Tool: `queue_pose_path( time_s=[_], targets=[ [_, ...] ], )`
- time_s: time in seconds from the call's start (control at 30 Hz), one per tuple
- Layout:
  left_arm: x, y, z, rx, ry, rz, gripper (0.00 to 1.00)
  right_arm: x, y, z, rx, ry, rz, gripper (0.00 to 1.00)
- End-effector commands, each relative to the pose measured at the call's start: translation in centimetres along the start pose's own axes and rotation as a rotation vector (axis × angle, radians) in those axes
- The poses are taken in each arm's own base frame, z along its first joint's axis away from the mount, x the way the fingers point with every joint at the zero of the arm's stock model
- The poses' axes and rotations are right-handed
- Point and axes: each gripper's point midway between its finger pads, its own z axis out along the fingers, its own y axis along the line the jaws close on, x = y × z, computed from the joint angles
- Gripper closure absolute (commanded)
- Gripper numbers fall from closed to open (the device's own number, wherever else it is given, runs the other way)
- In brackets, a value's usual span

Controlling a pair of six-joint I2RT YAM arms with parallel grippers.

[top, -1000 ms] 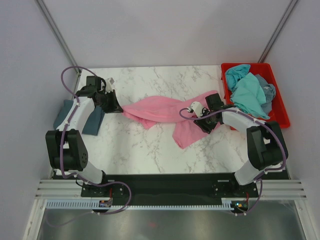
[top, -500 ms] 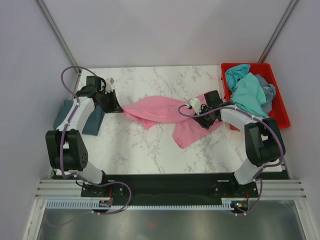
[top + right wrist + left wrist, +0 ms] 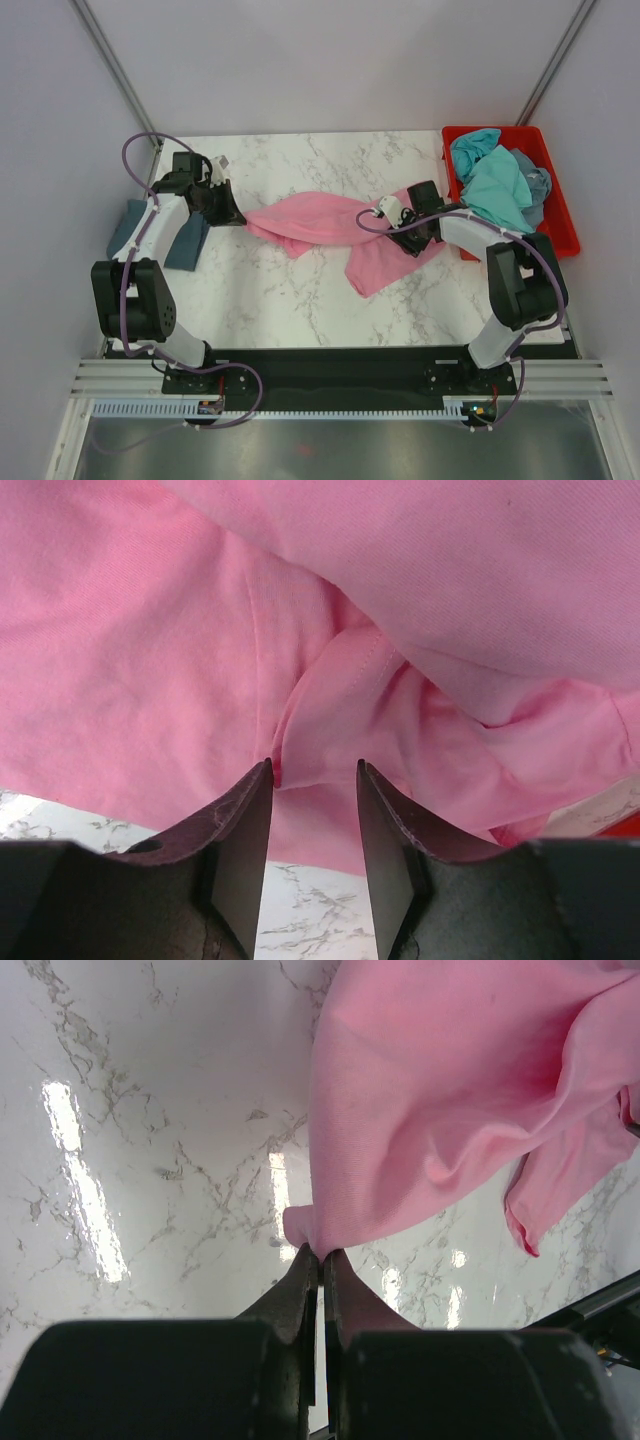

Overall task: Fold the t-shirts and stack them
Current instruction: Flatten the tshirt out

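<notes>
The left gripper clamps the pink t-shirt edge to anchor it. The right gripper, part-open and empty, straddles a fold.

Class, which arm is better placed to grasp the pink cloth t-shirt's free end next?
Right: the right end effector is open over the pink cloth t-shirt; the left end effector is shut on its other end.
</notes>
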Motion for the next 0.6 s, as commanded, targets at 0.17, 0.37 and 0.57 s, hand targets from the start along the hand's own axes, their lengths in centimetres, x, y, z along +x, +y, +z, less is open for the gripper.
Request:
queue_pose_path(
  time_s=[0.17, 0.37, 0.57],
  targets=[
    [-1.25, -0.12, -0.63, -0.007, -0.040, 0.053, 0.98, -1.25, -1.54, 0.35, 0.039, -0.022, -0.004, 0.54],
    [-1.27, -0.14, -0.67, -0.006, -0.041, 0.054, 0.98, -1.36, -1.17, 0.15, 0.025, -0.028, -0.002, 0.54],
    [-1.30, -0.07, -0.62, -0.007, -0.040, 0.052, 0.98, -0.86, -1.17, 0.44, 0.020, -0.009, 0.013, 0.63]
  ],
)
